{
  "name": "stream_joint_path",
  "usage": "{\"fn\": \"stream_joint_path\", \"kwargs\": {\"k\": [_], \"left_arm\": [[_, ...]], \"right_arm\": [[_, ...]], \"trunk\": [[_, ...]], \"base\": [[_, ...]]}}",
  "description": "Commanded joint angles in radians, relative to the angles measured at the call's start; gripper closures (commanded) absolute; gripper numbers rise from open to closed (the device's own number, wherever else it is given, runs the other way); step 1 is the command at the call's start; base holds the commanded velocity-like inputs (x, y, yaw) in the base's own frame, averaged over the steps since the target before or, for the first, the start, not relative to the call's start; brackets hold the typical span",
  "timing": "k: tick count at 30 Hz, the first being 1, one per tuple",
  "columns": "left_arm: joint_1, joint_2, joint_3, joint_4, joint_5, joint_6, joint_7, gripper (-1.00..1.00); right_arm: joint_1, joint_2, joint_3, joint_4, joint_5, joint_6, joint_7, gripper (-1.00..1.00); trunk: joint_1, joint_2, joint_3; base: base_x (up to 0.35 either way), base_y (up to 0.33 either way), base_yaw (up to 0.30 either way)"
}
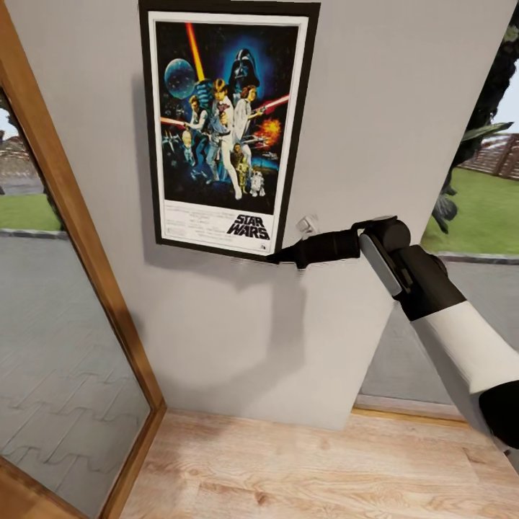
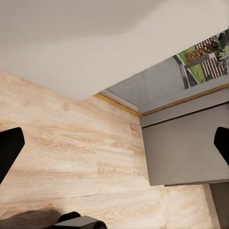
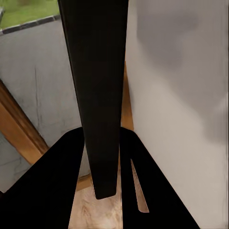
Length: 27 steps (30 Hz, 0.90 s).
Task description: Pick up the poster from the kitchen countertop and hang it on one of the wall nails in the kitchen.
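The poster (image 1: 223, 130) stands upright and just in front of the grey wall (image 1: 404, 86), its white Star Wars title strip at the bottom. My right gripper (image 1: 277, 256) is shut on its lower right corner, with the arm reaching in from the right. In the right wrist view the poster's black edge (image 3: 98, 95) runs between the dark fingers (image 3: 52, 186), close beside the wall. My left gripper (image 2: 114, 148) is open and holds nothing, its fingertips (image 2: 9, 148) wide apart over the wooden floor. The kitchen countertop is out of view.
A wood-framed glass pane (image 1: 72, 216) flanks the wall on the left and another glass pane (image 1: 476, 187) on the right. Light wooden floor (image 1: 288, 468) lies below. A small pale peg-like thing (image 1: 308, 225) sticks out by the poster's corner. A grey block (image 2: 186, 143) stands on the floor.
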Motion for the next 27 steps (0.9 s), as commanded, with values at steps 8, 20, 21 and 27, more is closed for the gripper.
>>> {"fn": "stream_joint_path", "kwargs": {"k": [8,20,21,27], "left_arm": [[0.000,0.000,0.000,-0.001,0.004,0.011,-0.002,-1.00],[0.000,0.002,0.001,0.002,0.003,0.008,-0.001,-1.00],[0.000,0.003,0.003,0.003,0.003,0.005,-0.001,-1.00],[0.000,0.005,0.008,0.008,0.003,-0.009,0.000,-1.00]], "right_arm": [[-0.004,-0.001,-0.001,0.000,-0.003,0.004,0.000,1.00],[-0.001,-0.004,-0.004,-0.002,-0.003,-0.001,0.000,1.00],[-0.001,-0.005,-0.010,-0.003,-0.003,-0.001,0.000,1.00],[0.000,-0.008,-0.043,-0.004,-0.002,-0.001,0.000,1.00]], "trunk": [[0.001,-0.002,-0.002],[0.001,-0.002,-0.002],[0.001,-0.002,-0.002],[0.001,-0.002,-0.002]], "base": [[0.000,0.000,0.000],[0.000,0.000,0.000],[0.000,0.000,0.000],[0.000,0.000,0.000]]}}
